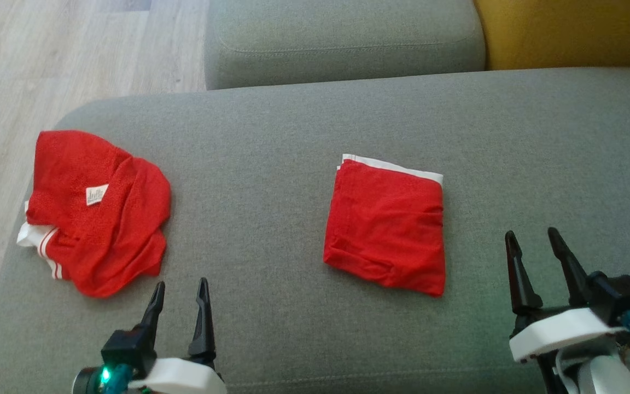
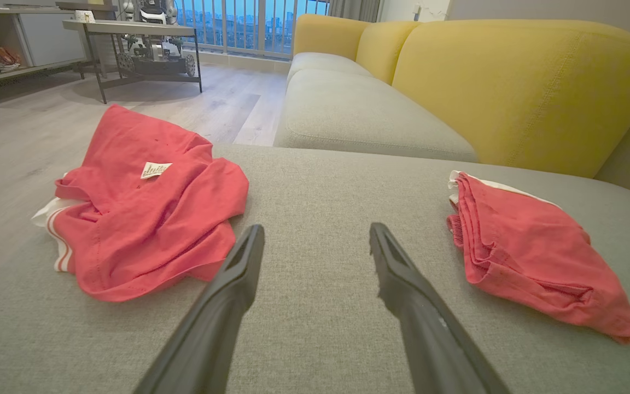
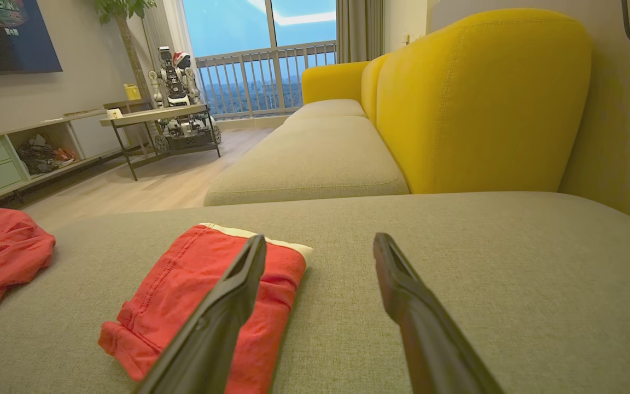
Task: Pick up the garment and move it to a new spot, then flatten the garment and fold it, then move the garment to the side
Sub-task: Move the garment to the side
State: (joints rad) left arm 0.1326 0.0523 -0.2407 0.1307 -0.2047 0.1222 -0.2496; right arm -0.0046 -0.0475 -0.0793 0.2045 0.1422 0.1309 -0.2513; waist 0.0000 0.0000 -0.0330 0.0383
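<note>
Holding left gripper point(image 1: 181, 282) and right gripper point(image 1: 531, 233) spread wide, gripping nothing. Facing crumpled garment point(image 1: 96, 213) and folded garment point(image 1: 385, 227), well apart on sofa seat point(image 1: 271, 137).

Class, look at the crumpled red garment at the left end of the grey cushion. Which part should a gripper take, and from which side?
Probably the bunched fold along the right edge of the crumpled garment, approached from the near side by the left gripper, which stands open just before it. The cloth rises there, offering something to pinch; its far part lies flatter.

bare cushion point(image 1: 249, 219) between crumpled garment point(image 1: 96, 213) and folded garment point(image 1: 386, 224)
</note>
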